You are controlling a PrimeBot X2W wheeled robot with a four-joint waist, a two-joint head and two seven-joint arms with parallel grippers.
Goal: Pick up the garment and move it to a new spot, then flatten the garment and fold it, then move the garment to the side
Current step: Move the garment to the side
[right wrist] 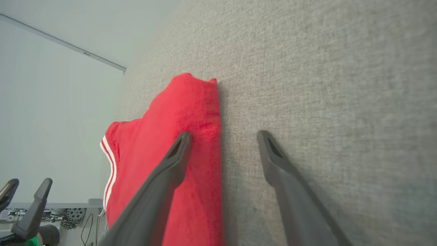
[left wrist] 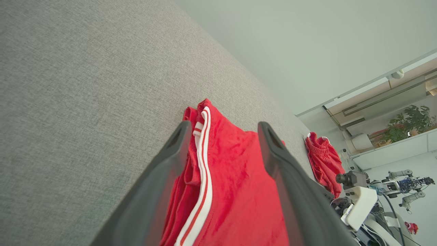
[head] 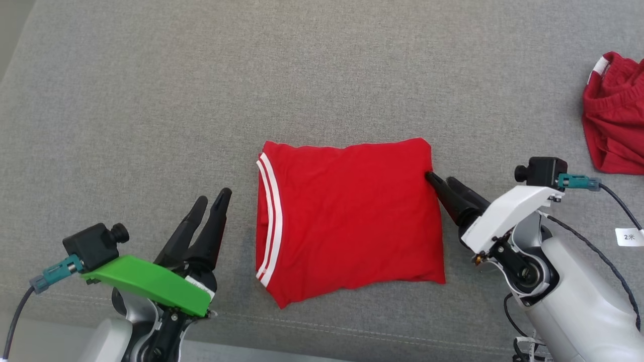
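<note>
1. Here's the garment (head: 352,216): soft red knit cloth, matt and faintly creased, with white ribbed trim on its left edge.
2. Under it, the grey surface (head: 151,100): coarse woven fabric, matt, slightly fuzzy.
3. Left gripper (head: 214,198): dark matt fingers (head: 214,226) and a glossy green plastic cover (head: 151,281).
4. Right gripper (head: 440,177): the same dark matt finish, with a smooth white plastic cover (head: 503,216).
5. Far right, a second red garment (head: 616,115): crumpled matt cloth with a gathered waistband.

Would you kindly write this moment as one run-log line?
garment: folded, flat | left gripper: open, beside garment | right gripper: open, astride garment's right edge
</note>
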